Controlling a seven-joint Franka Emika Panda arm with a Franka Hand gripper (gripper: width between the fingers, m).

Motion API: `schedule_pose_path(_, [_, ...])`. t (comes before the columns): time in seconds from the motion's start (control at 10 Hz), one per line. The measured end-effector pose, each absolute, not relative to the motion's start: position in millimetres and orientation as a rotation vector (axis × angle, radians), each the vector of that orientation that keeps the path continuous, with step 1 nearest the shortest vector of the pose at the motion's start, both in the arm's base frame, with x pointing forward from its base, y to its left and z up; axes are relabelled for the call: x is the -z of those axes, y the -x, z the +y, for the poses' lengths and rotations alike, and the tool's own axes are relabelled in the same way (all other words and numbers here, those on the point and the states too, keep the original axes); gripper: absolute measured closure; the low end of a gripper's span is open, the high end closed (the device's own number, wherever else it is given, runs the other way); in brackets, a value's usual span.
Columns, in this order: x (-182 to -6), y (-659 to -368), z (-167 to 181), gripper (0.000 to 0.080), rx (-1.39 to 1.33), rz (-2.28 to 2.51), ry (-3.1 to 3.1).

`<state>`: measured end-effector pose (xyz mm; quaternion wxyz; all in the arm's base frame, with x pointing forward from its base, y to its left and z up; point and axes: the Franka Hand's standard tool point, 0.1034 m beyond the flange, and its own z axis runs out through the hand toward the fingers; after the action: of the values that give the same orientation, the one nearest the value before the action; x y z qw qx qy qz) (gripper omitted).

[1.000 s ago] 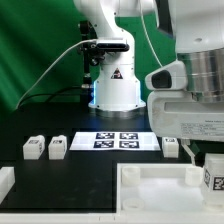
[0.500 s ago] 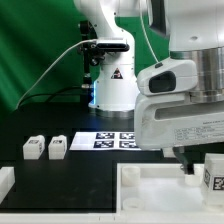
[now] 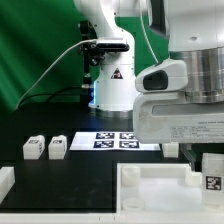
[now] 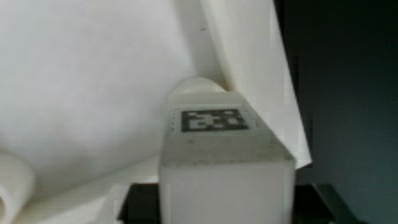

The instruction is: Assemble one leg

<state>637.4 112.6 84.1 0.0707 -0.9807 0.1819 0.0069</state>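
Observation:
My gripper [image 4: 222, 200] is shut on one leg [image 4: 217, 150], a small white post with a black-and-white tag facing the wrist camera; dark fingers [image 4: 157, 200] show on both sides of it. In the exterior view the held leg [image 3: 212, 172] stands at the far right, on the front right corner post of the large white body [image 3: 150, 178]; the gripper [image 3: 208, 152] sits just above it. In the wrist view the body's white surface [image 4: 89, 90] fills the background. Two more legs [image 3: 34, 147] [image 3: 58, 147] stand on the black table on the exterior view's left.
The marker board [image 3: 112, 140] lies flat behind the body, partly covered by my white hand [image 3: 180, 118]. The robot base [image 3: 115, 88] stands behind it. A white block [image 3: 5, 182] sits at the exterior view's left edge.
My hand has swung and come lower toward the exterior view's left, now hiding the right end of the marker board and the leg beside it. The held leg has shifted only slightly.

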Motion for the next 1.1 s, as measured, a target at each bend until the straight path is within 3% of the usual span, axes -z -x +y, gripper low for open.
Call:
schedule_pose_path(0.5, [-81.6,-632,107,0.0504,-0.136,1.765,2.347])
schedule_pose_path(0.8, [-82.6,-631,122,0.0504,-0.211,2.159,1.974])
schedule_pose_path(1.0, [-82.4,-631,122,0.0504,-0.199,2.094,2.040])
schedule_pose_path(1.1, [-82.4,-631,123,0.0280,-0.200,2.093,2.040])
